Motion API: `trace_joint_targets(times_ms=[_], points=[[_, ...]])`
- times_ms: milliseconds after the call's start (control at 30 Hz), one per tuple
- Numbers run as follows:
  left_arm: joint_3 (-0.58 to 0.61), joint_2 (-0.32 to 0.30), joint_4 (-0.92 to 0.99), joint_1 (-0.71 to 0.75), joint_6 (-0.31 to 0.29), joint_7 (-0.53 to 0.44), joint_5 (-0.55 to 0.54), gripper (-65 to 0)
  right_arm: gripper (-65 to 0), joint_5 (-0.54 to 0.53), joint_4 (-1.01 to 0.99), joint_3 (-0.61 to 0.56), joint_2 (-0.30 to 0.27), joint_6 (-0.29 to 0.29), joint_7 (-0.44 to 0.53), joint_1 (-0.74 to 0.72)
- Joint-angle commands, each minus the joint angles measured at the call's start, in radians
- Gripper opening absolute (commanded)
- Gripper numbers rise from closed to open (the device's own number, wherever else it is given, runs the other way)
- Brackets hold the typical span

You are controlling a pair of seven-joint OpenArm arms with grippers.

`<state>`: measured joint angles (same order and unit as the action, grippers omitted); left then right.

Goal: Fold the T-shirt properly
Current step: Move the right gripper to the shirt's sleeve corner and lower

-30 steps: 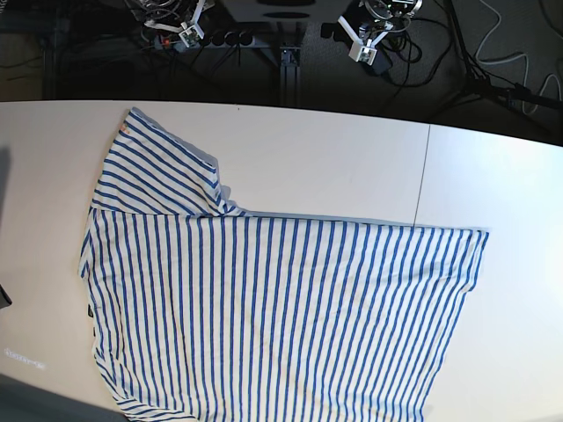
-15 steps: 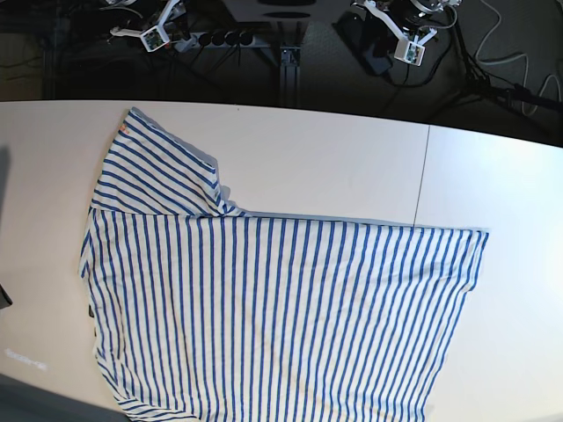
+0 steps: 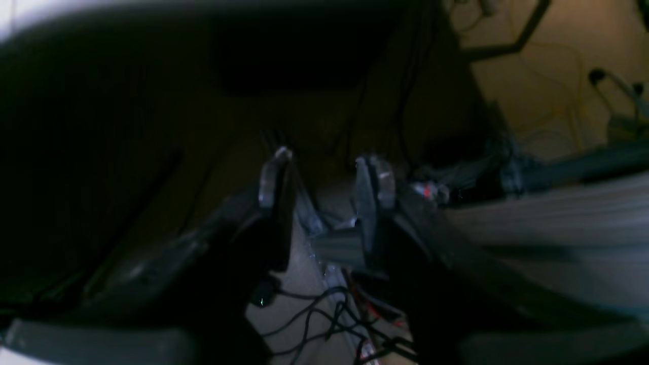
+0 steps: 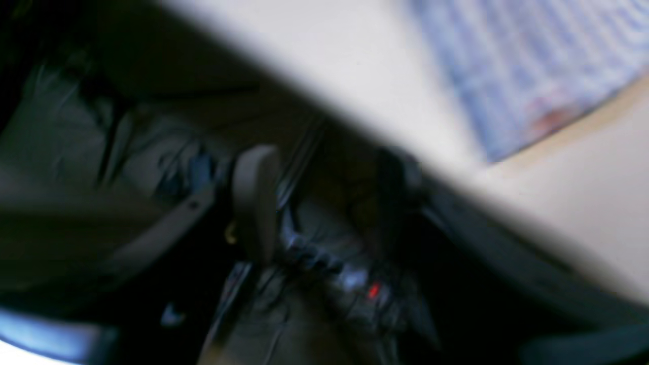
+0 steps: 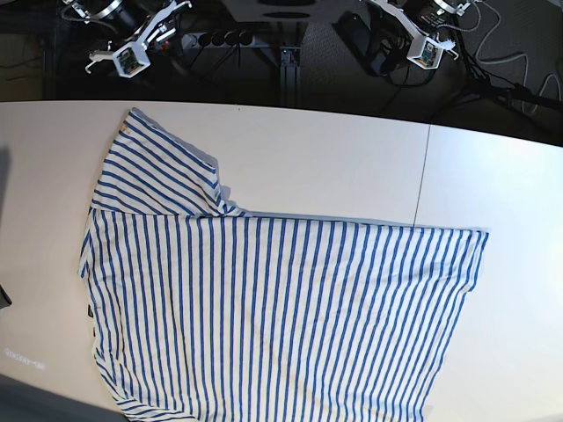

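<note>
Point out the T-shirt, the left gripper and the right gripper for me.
T-shirt (image 5: pixel 281 316): base view, striped body.
Left gripper (image 5: pixel 428 54): base view, between fingertips.
Right gripper (image 5: pixel 123 63): base view, between fingertips.

Bare table (image 5: pixel 352 158) beyond the T-shirt (image 5: pixel 273 316)

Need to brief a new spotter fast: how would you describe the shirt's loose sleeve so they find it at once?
Start from the white table and the striped T-shirt spread across it. On the base view's upper left, one short sleeve sticks out toward the table's far edge. Its stripes run slanted, unlike the body's nearly upright ones.
</note>
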<state>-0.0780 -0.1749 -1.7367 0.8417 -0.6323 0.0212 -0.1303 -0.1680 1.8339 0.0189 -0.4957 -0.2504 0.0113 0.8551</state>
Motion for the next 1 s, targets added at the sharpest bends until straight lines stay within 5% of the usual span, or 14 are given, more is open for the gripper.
trace_joint_targets(times_ms=[0,267,400,600,967], points=[[-0.001,-0.004,-0.036,0.024,-0.012,-0.02,-0.011,-44.0,-34.0,-0.029,0.04,0.027,-0.01,-0.057,0.014,0.01],[-0.006,-0.008,-0.159,0.048,-0.015,0.023,-0.012,-43.9,-34.0,-0.235,0.123,0.25,-0.005,-0.033,-0.071,-0.005],[-0.006,-0.008,-0.17,0.048,-0.015,0.032,-0.019,-43.9,-33.9,-0.315,0.111,0.356,-0.005,0.04,-0.181,-0.038],[-0.006,-0.008,-0.17,0.048,-0.016,0.035,-0.037,-43.9,-33.7,-0.437,-0.019,0.392,-0.001,0.044,-0.233,-0.102],[-0.006,-0.009,-0.17,0.048,-0.015,0.066,-0.038,-43.9,-33.7,-0.61,-0.274,0.385,0.02,-0.091,-0.306,-0.241]])
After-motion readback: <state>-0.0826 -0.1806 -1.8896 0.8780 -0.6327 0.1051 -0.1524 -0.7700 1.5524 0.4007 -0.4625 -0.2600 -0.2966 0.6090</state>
